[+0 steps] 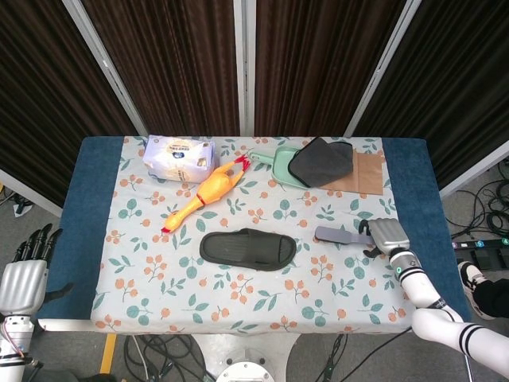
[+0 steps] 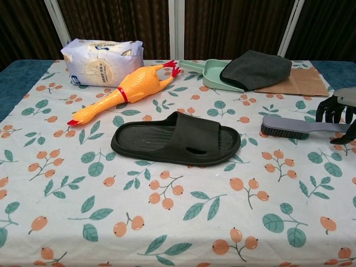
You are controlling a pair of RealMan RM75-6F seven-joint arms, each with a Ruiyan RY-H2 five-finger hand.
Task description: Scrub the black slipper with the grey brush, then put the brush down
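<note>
Right hand (image 1: 384,236) sits at the handle end of the long grey plastic brush (image 1: 343,235) in the head view, fingers curling down around the handle, likely to pick it up; whether they already squeeze it I cannot tell. Left hand (image 1: 22,274) waits off the table edge, holding nothing, fingers apart. Flat black rubber slipper (image 1: 247,248) lies mid-table, sole down, probably ready for scrubbing. From the chest view, the right hand (image 2: 337,111) arches over the brush (image 2: 300,127) handle, and the slipper (image 2: 177,138) lies left of the bristles, near but not touching.
</note>
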